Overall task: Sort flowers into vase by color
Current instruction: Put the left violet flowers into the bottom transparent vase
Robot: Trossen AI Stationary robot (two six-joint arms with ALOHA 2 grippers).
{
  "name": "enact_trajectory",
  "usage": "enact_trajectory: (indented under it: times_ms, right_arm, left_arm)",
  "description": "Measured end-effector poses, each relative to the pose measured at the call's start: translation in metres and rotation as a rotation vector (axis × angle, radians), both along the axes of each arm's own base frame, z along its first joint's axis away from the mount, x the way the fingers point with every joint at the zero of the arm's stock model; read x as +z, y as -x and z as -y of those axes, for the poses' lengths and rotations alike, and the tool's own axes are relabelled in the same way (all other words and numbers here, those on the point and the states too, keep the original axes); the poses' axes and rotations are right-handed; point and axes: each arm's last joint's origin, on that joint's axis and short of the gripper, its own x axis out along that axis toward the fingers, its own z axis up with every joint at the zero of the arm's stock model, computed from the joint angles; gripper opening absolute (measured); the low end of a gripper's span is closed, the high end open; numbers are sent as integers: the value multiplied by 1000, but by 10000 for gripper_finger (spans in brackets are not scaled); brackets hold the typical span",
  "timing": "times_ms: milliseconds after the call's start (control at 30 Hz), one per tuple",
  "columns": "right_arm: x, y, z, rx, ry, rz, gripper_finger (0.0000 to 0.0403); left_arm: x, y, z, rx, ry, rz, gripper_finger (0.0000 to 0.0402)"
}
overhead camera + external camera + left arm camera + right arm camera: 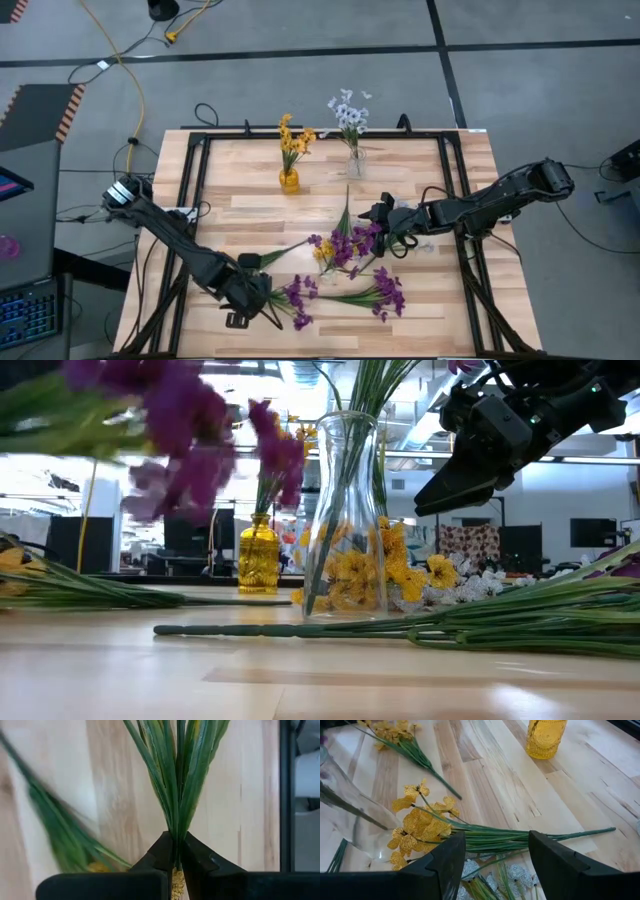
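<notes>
From above, the pale slatted wood surface (420, 190) carries an amber glass vase (289, 180) with yellow sprigs and a clear vase (355, 163) with white-blue ones at the far side; loose purple and yellow flowers (345, 248) lie in a heap at the middle, with more purple sprigs (385, 292) nearer the front edge. The left gripper (262, 297) sits low at the front left, fingers clenched on a purple sprig (297, 296); the right gripper (382, 214) hovers by the heap, fingers half open. At table height, a ribbed amber vase (258, 559) stands behind a smooth clear vase (345, 520), thin stems (300, 630) lying flat. The left wrist shows dark fingers (162, 855) pinched on a bundle of narrow green blades (172, 780). The right wrist shows released fingers (451, 857) above a crinkly yellow sprig (422, 827) with straight green stems.
</notes>
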Motion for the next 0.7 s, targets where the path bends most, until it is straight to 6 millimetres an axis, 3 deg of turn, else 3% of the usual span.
enact_trajectory:
  times_ms: [400, 700]
  right_arm:
    - [0, 0, 0, 0, 0, 0, 244]
    - [0, 0, 0, 1, 1, 0, 244]
  left_arm:
    - [55, 23, -22, 148, -96, 345, 12]
    - [78, 40, -28, 339, -155, 576, 12]
